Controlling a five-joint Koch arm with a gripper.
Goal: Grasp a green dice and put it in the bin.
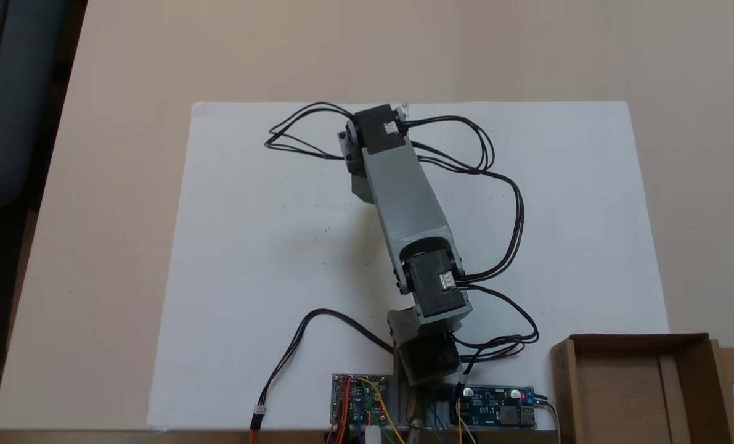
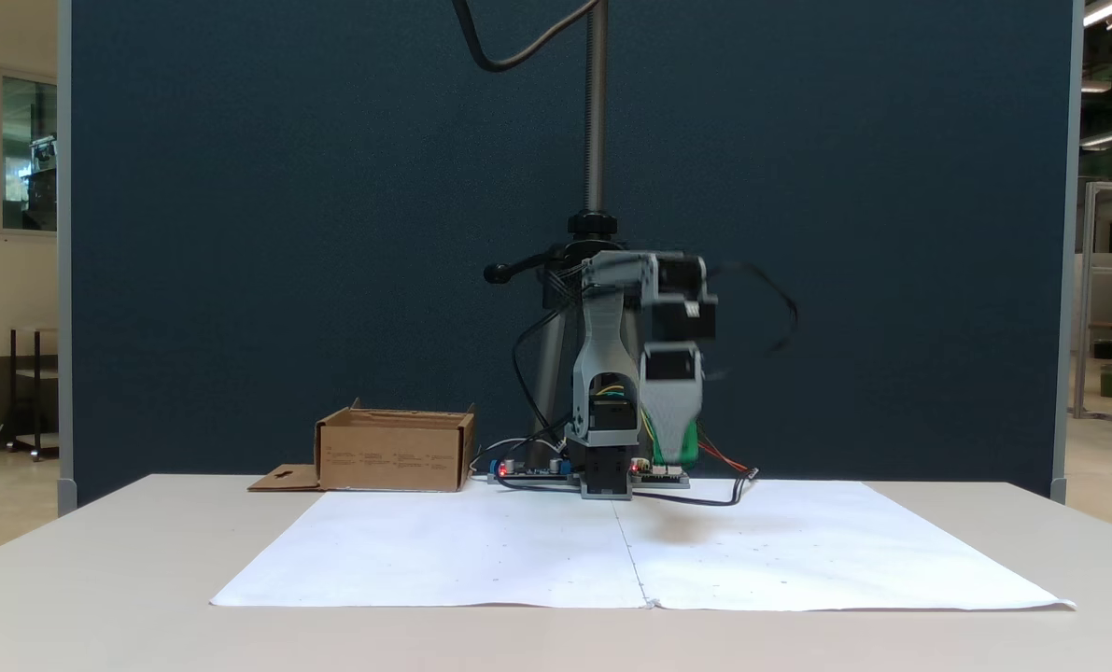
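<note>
Aloft, gripper [image 2: 675, 448] clasping green dice [image 2: 691, 446] — bin [image 2: 392, 455] well apart

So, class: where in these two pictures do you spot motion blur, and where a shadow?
In the fixed view from the front, the arm's upper part and its cables are smeared, with a soft shadow on the paper beneath; in the fixed view from above, the arm looks sharp.

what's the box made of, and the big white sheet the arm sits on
The box looks like plain brown corrugated cardboard, matte, with folded walls and a flap with a hang-hole. The white sheet looks like thin matte paper: a centre seam or crease shows and one corner lifts slightly.
</note>
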